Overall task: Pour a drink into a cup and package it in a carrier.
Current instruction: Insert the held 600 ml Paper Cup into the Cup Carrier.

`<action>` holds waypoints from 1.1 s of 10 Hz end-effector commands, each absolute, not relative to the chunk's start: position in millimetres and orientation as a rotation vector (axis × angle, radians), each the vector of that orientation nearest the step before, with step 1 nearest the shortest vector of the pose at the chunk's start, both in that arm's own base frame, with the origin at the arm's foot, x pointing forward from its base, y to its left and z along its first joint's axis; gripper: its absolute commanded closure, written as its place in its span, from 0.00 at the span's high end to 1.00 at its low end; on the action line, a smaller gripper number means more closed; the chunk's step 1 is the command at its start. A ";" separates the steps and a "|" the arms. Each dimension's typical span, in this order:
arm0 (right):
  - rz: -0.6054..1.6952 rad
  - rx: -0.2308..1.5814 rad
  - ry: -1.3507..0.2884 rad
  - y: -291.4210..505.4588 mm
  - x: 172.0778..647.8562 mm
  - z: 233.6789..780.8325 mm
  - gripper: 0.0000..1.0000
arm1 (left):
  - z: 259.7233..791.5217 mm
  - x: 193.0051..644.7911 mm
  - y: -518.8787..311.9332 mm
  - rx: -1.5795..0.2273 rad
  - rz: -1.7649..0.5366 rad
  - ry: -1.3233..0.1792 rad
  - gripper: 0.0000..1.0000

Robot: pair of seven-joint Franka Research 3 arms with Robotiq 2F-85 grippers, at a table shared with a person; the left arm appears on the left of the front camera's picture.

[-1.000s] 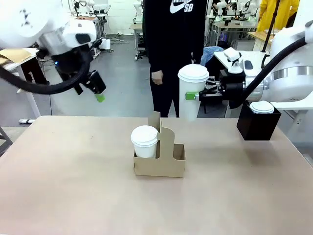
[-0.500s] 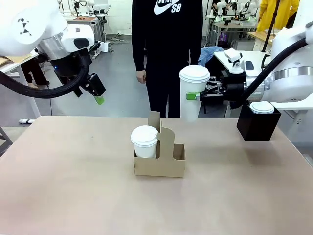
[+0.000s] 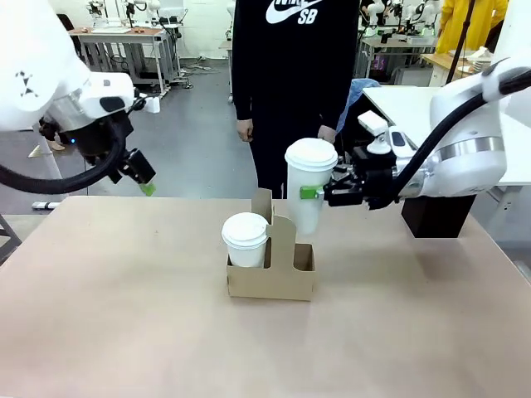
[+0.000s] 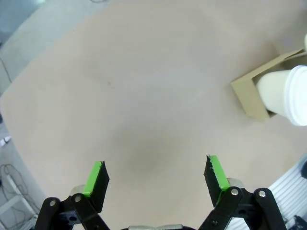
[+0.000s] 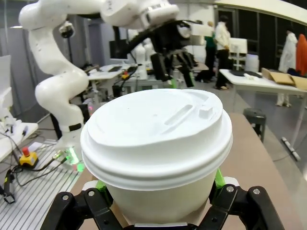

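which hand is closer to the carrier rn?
Right. The right hand holds the cup just above the carrier; the left hand hangs open, far off to its left.

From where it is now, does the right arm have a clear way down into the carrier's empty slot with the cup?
Probably yes. The right end effector holds the lidded cup upright just above the carrier; its right slot looks empty, and the second cup sits in the left one, beside the handle tab.

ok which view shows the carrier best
The front view: the whole carrier sits mid-table with a lidded cup in its left slot. The left wrist view catches one corner at its edge; the right wrist view has it hidden.
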State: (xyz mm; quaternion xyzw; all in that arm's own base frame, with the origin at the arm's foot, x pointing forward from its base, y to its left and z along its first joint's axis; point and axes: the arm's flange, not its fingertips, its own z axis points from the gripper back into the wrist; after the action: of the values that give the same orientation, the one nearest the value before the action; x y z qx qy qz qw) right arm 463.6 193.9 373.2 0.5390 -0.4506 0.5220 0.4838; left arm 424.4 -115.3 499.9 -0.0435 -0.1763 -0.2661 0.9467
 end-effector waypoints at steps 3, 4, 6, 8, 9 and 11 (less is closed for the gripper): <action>1.379 1.401 -1.083 198.7 449.8 367.6 0.87 | 478.1 428.6 -110.5 -0.121 -0.564 -0.363 1.00; 1.395 1.399 -1.057 198.7 448.8 361.0 0.87 | 480.6 430.1 -114.4 -0.164 -0.558 -0.338 1.00; 1.430 1.423 -1.016 202.5 451.2 349.0 0.87 | 476.8 427.5 -109.2 -0.097 -0.538 -0.341 1.00; 1.452 1.425 -0.997 205.9 454.4 336.6 0.87 | 476.8 427.5 -109.2 -0.097 -0.538 -0.341 1.00; 1.453 1.438 -1.000 205.6 457.4 330.4 0.87 | 476.8 427.5 -109.2 -0.097 -0.538 -0.341 1.00; 1.456 1.473 -0.998 205.2 463.1 318.9 0.87 | 476.8 427.5 -109.2 -0.097 -0.538 -0.341 1.00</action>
State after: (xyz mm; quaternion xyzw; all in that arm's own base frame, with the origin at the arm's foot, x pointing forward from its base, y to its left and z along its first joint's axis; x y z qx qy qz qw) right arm 456.1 206.4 319.6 0.5775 -0.3946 0.5675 0.4343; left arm 428.4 -111.0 476.6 -0.0520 -0.1666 -0.2624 0.9490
